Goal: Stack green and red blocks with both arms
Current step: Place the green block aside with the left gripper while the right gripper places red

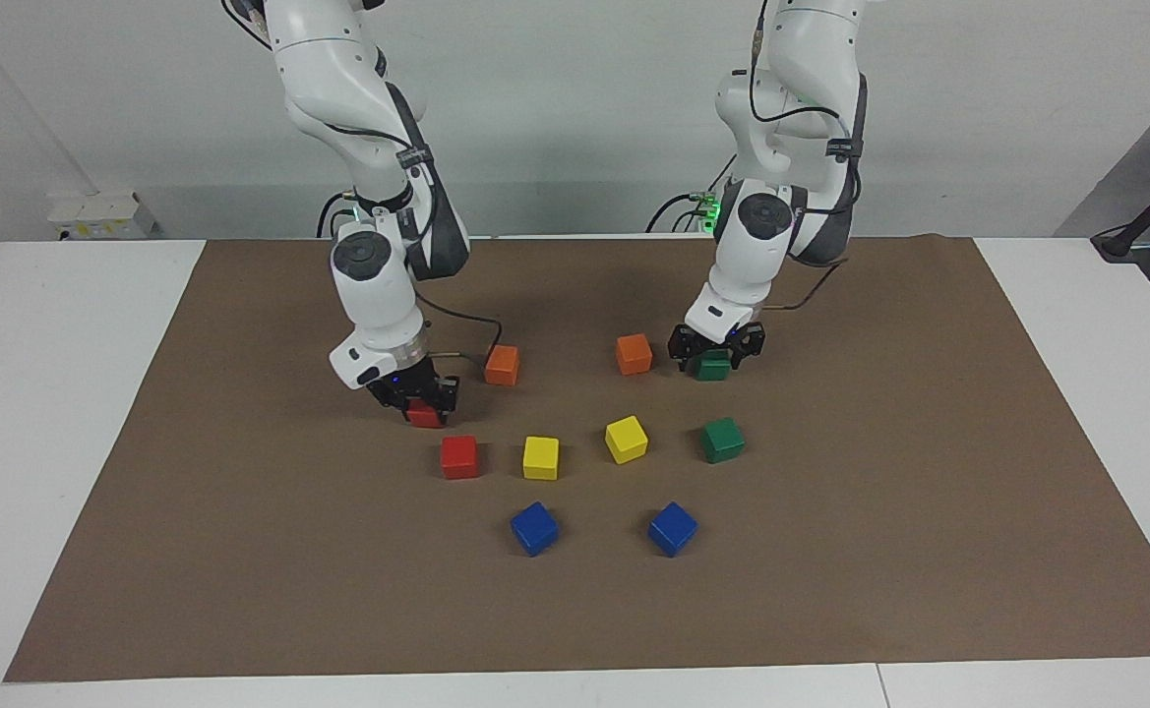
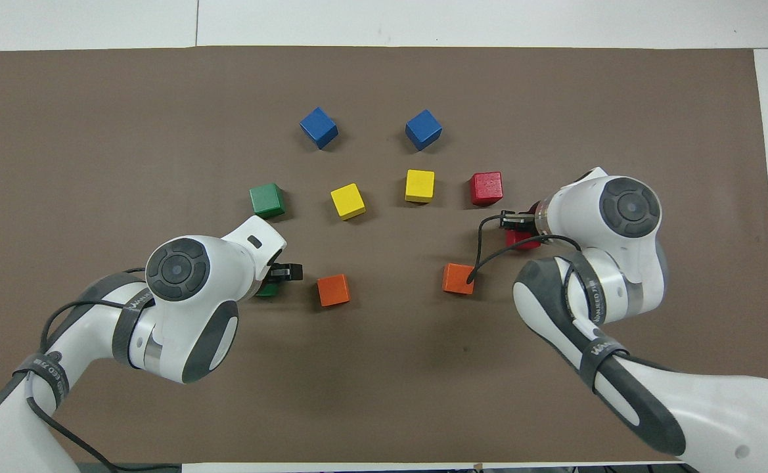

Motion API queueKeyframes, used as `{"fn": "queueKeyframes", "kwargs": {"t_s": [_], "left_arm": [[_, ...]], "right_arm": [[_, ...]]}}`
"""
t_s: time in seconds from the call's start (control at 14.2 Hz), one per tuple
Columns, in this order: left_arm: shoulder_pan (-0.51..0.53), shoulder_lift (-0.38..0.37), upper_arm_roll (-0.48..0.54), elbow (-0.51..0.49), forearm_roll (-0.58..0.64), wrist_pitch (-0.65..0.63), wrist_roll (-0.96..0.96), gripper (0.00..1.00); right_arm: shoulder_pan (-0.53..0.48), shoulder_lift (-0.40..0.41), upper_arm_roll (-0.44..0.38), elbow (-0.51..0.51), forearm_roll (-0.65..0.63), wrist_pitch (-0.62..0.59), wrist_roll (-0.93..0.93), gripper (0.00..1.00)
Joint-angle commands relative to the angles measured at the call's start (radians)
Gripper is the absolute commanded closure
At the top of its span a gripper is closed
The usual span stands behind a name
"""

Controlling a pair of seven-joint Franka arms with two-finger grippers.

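My right gripper (image 1: 424,405) is down at a red block (image 1: 427,417) that rests on the brown mat, beside an orange cube; in the overhead view the gripper (image 2: 519,228) partly covers this block (image 2: 525,242). A second red block (image 1: 459,457) lies free just farther from the robots. My left gripper (image 1: 713,356) is down at a green block (image 1: 710,369) on the mat; from overhead the gripper (image 2: 277,279) hides all but a sliver of this block (image 2: 265,291). A second green block (image 1: 722,440) lies free, farther from the robots.
Two orange cubes (image 1: 502,365) (image 1: 634,354) sit between the two grippers. Two yellow cubes (image 1: 540,458) (image 1: 626,439) lie between the free red and green blocks. Two blue cubes (image 1: 534,528) (image 1: 672,528) lie farthest from the robots. The brown mat (image 1: 929,551) covers the white table.
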Motion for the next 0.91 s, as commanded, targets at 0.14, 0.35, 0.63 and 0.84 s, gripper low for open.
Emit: {"fn": "queueKeyframes", "kwargs": {"t_s": [0.14, 0.35, 0.63, 0.84], "left_arm": [[-0.019, -0.004, 0.016, -0.02, -0.017, 0.031, 0.003, 0.17], [-0.026, -0.008, 0.016, -0.05, -0.017, 0.052, 0.004, 0.99], [-0.019, -0.005, 0.018, -0.038, -0.017, 0.063, 0.015, 1.0], [0.058, -0.013, 0.021, 0.029, -0.017, 0.005, 0.03, 1.0]], "right_arm": [[-0.212, -0.001, 0.005, 0.091, 0.01, -0.118, -0.374, 1.0], [-0.28, 0.013, 0.004, 0.085, 0.007, -0.074, -0.462, 1.0], [-0.298, 0.051, 0.002, 0.073, 0.004, 0.004, -0.504, 1.0], [-0.315, 0.066, 0.004, 0.073, 0.002, 0.011, -0.528, 1.0]]}}
